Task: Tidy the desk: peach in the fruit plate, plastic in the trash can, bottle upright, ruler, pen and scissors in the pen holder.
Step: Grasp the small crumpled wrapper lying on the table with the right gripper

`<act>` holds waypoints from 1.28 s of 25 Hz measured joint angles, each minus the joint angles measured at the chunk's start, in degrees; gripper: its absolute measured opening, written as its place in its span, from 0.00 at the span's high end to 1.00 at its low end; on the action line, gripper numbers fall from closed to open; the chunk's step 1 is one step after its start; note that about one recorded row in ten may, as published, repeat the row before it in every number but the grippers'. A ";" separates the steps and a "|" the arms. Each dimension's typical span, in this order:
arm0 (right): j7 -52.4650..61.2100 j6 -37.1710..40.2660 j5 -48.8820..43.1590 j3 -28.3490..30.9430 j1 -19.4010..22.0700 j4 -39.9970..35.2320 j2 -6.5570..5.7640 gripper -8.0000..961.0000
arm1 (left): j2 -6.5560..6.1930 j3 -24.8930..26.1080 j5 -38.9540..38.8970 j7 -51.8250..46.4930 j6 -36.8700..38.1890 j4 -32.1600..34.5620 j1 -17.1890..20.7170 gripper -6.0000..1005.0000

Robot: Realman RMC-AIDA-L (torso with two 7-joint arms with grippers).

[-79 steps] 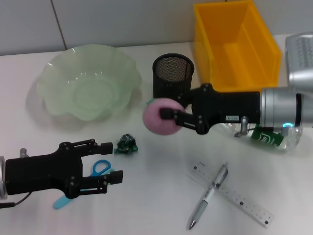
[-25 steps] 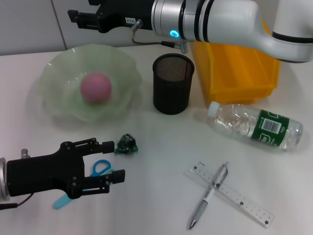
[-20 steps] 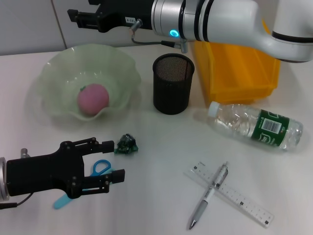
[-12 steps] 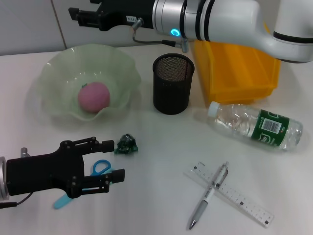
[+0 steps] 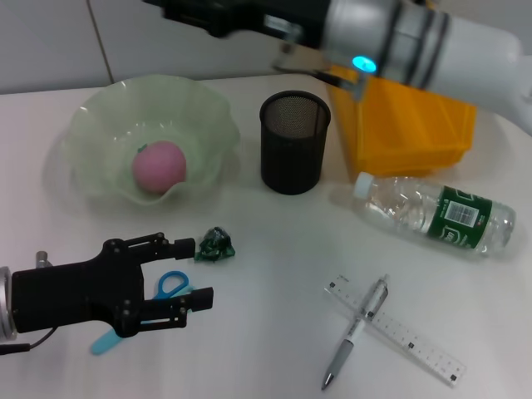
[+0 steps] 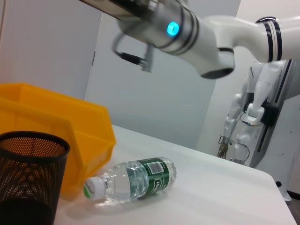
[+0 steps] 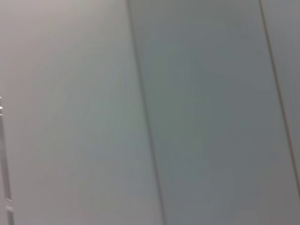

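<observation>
The pink peach (image 5: 158, 165) lies in the pale green fruit plate (image 5: 100, 112). A crumpled green plastic scrap (image 5: 215, 244) sits on the desk just beyond my left gripper (image 5: 189, 273), which is open and low over the blue scissors (image 5: 171, 283). The clear bottle (image 5: 432, 214) (image 6: 131, 180) lies on its side. The pen (image 5: 353, 334) rests across the ruler (image 5: 403, 334). The black mesh pen holder (image 5: 294, 141) (image 6: 28, 187) stands mid-desk, beside the yellow trash can (image 5: 407, 100). My right gripper (image 5: 199, 12) is high at the back, above the plate.
The right arm (image 5: 399, 41) (image 6: 187, 33) stretches across the back over the yellow bin and the holder. The right wrist view holds only a grey wall. Bare desk (image 5: 266, 291) lies between the scissors and the ruler.
The peach has gone from my right gripper into the plate and settled there. The right arm has since risen and drawn back to the right. The left arm has not moved.
</observation>
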State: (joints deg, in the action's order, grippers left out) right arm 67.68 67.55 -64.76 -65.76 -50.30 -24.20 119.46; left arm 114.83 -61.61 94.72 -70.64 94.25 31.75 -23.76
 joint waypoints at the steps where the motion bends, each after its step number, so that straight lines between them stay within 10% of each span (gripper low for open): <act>1: 0.23 2.00 -0.01 -0.06 1.66 -0.97 -0.08 0.31 | 0.09 0.00 -0.01 0.03 0.00 0.04 0.01 0.23; 14: 8.58 22.82 -19.63 6.86 21.89 -16.32 -1.75 0.31 | 0.15 0.18 0.17 0.02 -0.42 0.07 0.04 0.23; 25: 13.89 29.79 -40.94 14.38 20.87 -18.42 -2.41 0.31 | -0.16 0.44 0.34 -0.59 -0.18 -0.16 0.34 0.23; 32: 26.48 25.03 -52.28 10.08 12.51 -22.96 -0.49 0.31 | -0.41 0.44 0.38 0.04 -0.53 0.02 1.10 0.23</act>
State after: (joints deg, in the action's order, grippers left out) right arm 94.16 92.57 -117.04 -55.67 -37.79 -47.16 118.97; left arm 114.41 -61.17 95.10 -70.60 93.73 31.76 -22.66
